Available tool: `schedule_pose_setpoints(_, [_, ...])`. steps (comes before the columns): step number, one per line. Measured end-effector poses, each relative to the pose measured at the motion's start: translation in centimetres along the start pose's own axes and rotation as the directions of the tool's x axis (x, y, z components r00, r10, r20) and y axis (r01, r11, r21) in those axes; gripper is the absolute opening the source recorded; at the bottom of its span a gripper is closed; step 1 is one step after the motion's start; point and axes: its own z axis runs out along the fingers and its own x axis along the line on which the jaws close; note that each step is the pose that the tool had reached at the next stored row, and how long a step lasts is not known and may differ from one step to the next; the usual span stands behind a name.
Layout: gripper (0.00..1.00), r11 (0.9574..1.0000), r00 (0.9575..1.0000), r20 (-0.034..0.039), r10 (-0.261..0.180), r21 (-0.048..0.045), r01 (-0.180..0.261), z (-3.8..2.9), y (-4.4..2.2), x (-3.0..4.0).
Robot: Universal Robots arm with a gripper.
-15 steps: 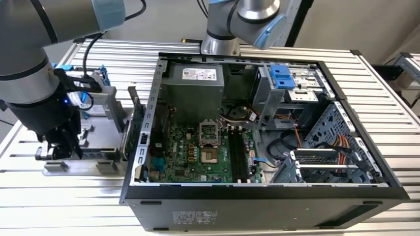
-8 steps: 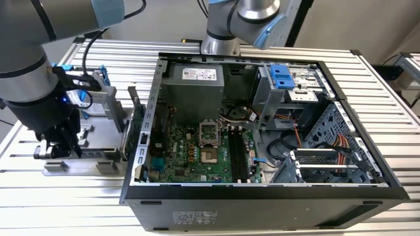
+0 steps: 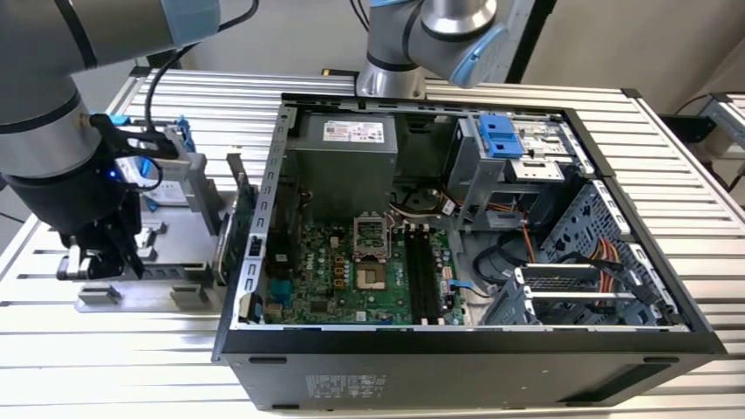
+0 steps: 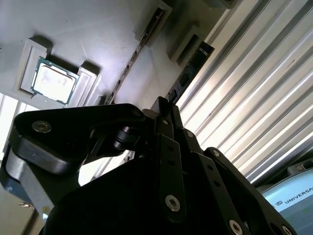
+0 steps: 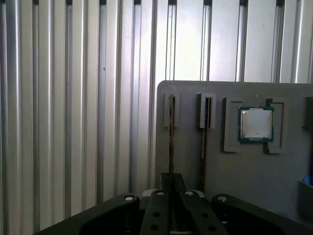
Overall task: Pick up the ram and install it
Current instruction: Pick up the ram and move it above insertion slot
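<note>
Three views, one moment.

Exterior view: the arm [image 3: 58, 131] stands at the exterior view's left, its hand [image 3: 103, 262] lowered onto a grey tray [image 3: 174, 234] that lies on the ribbed metal desk [image 3: 117, 349]. A drive in a blue frame [image 3: 166, 168] stands upright on the tray near the hand. Just beside the tray, toward the exterior view's right, lies the open computer case [image 3: 466, 345] with its green motherboard [image 3: 338, 279] exposed. The case wall rises between tray and motherboard. A second arm's base [image 3: 390, 78] stands beyond the case.

Second wrist view: the ram [image 4: 193, 68] is held on edge, lifted out of its slot in the grey tray [image 4: 98, 29]. The two fingers of the hand [image 4: 167, 108] lie close together on the stick's near end, pinching it. A parallel slot [image 4: 146, 34] runs alongside, and a processor chip [image 4: 53, 81] rests in a square recess farther off.

First wrist view: the ram [image 5: 171, 137] runs straight from above its slot to the hand [image 5: 171, 180]. The parallel slot [image 5: 205, 117] and the processor chip [image 5: 256, 123] lie to one side, the ribs of the desk [image 5: 73, 98] to the other.
</note>
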Motion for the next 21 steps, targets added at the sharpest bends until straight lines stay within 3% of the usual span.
schedule_pose_setpoints(21, [0.0, 1.0, 1.0, 0.0001, 0.004, -0.0001, -0.004, -1.19, 0.0, 0.07])
